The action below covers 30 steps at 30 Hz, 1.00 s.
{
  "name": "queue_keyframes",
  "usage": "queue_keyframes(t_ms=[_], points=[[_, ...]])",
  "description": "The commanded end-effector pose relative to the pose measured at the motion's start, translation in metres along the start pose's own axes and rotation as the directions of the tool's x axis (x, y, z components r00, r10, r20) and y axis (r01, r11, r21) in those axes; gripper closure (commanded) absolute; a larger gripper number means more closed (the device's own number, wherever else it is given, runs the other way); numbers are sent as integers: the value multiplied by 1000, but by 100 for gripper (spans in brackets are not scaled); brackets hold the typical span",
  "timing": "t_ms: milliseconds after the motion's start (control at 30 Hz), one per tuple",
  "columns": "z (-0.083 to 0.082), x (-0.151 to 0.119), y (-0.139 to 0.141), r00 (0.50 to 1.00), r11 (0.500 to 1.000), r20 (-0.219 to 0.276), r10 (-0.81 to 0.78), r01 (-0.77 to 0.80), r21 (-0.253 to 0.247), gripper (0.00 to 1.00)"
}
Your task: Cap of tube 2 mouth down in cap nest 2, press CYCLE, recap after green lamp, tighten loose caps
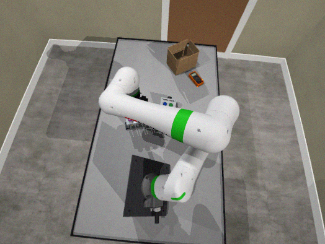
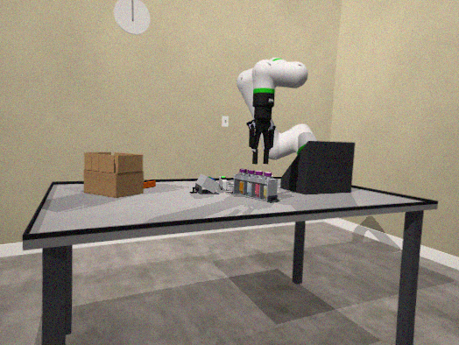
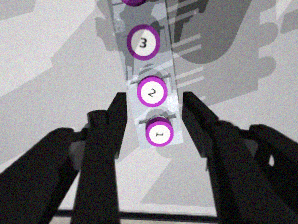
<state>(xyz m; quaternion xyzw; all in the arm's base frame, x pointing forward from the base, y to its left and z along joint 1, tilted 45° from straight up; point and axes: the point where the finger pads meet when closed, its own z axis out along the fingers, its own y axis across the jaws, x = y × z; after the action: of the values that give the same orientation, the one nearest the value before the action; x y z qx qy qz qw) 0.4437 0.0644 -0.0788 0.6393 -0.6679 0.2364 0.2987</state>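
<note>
table [image 2: 131,210] view: arm [image 1: 149,114] hides rack; pincer [image 2: 260,161] open above.

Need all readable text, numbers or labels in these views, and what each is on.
"1" on the purple cap nearest the wrist camera.
"2" on the next purple cap, level with the tips of the open gripper.
"3" on the cap beyond it.
A fourth cap is cut off at the frame edge; no number shows.
Print on the key housing: too small to read.
Multimeter face: unreadable.
Wall clock: no numerals visible.
</note>
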Motion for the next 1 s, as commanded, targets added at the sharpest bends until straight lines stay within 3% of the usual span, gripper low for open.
queue_keyframes(t_ms=[0, 133, 367, 833, 967], points=[[-1, -20, 3, 979, 979, 1, -203, 203, 1, 59], [-1, -47, 7, 914, 914, 1, -405, 405, 1, 59], [-1, -47, 7, 914, 914, 1, -405, 405, 1, 59], [35, -47, 7, 914, 914, 1, -405, 405, 1, 59], [35, -47, 7, 914, 914, 1, -405, 405, 1, 59]])
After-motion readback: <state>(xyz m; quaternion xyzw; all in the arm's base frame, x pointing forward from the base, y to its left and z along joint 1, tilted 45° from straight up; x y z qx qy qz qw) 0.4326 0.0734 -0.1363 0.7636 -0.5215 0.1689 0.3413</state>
